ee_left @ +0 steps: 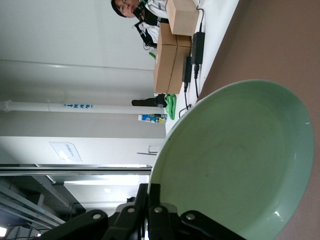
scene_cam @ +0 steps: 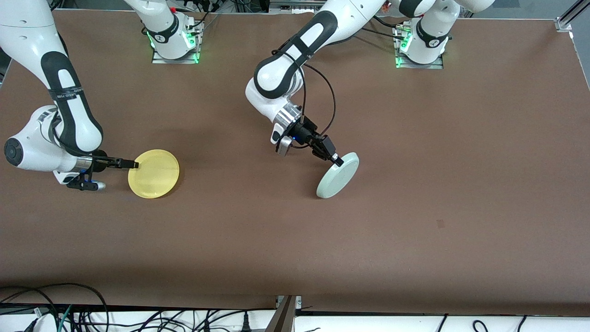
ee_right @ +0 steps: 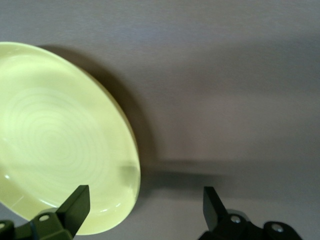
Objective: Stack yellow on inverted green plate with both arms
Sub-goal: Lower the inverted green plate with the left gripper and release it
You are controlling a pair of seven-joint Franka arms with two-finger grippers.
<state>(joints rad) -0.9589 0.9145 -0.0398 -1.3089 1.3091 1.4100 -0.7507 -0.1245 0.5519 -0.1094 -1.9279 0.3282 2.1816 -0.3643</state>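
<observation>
Yellow plate (scene_cam: 153, 174): lying flat and rim-up on the brown table (scene_cam: 295, 240), toward the right arm's end. In the right wrist view the plate (ee_right: 60, 140) is sitting partly between the claw's fingers, one fingertip (ee_right: 77, 200) over its rim and the other fingertip on bare table just beside it.

Right gripper (scene_cam: 133, 164): reaching in low and pointing nearly straight down at the yellow plate's edge on the side toward the right arm's end. Its fingers are standing spread apart, not clamping anything.

Green plate (scene_cam: 338, 175): tilting steeply on edge near the table's middle, its lower edge down at the table and its upper edge raised. Its flat underside is facing the front camera; its hollow face (ee_left: 235, 160) is filling the left wrist view.

Left gripper (scene_cam: 338, 161): pinching the green plate's raised rim, fingers closed on it; the plate is extending down and away from the fingertips toward the front camera.

The two plates are lying well apart.
</observation>
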